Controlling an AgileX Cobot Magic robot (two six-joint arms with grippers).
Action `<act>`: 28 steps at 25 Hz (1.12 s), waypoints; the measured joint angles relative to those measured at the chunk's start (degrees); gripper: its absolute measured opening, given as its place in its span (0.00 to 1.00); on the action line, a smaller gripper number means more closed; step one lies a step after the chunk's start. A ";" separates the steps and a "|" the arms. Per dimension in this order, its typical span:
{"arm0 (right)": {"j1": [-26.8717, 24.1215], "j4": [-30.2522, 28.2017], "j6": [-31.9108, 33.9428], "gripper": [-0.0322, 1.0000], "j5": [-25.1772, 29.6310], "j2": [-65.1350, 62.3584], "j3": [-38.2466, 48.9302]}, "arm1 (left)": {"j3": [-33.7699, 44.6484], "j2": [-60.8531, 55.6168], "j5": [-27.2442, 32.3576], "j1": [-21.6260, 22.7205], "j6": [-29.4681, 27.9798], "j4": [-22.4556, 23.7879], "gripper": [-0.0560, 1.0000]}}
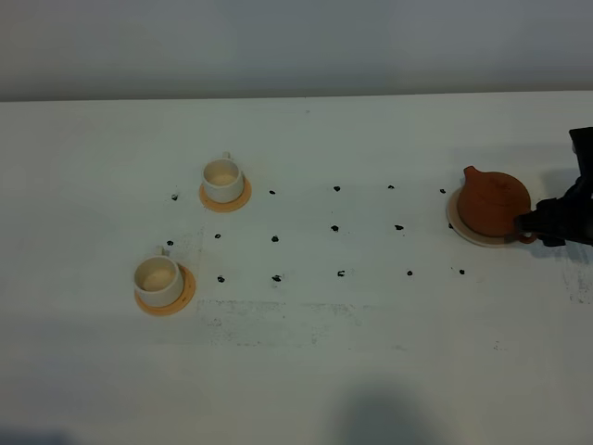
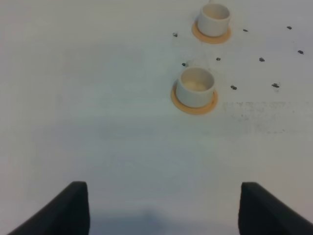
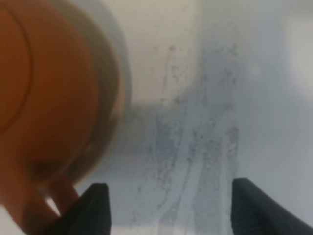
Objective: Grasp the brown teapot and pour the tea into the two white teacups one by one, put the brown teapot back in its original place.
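Note:
The brown teapot [image 1: 493,202] stands upright on the pale beige coaster [image 1: 468,235] at the right of the table, spout toward the back left. My right gripper [image 1: 539,224] is at its loop handle. In the right wrist view the gripper [image 3: 171,210] is open, and the teapot [image 3: 44,98] and its handle lie beside one finger [image 3: 95,210], not between the two. Two white teacups on orange saucers stand at the left, one farther back [image 1: 222,178] and one nearer [image 1: 157,280]. My left gripper [image 2: 164,210] is open and empty, well short of the nearer cup [image 2: 195,87].
Small black marks [image 1: 335,228] dot the white table in rows between the cups and the teapot. Faint grey smudges [image 1: 278,311] lie near the middle front. The table's back edge meets a grey wall [image 1: 296,46].

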 joint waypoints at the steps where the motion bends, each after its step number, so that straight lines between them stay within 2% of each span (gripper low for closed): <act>1: 0.17 0.05 -0.12 0.57 0.01 0.00 0.00 | 0.00 0.00 0.00 0.00 0.00 0.00 0.63; 21: 2.02 5.24 -5.24 0.57 1.73 0.00 0.00 | 0.00 0.00 0.02 0.00 0.00 0.00 0.63; 28: 2.09 7.57 -7.21 0.57 5.92 0.04 -1.79 | 0.00 0.00 0.02 0.00 0.00 0.00 0.63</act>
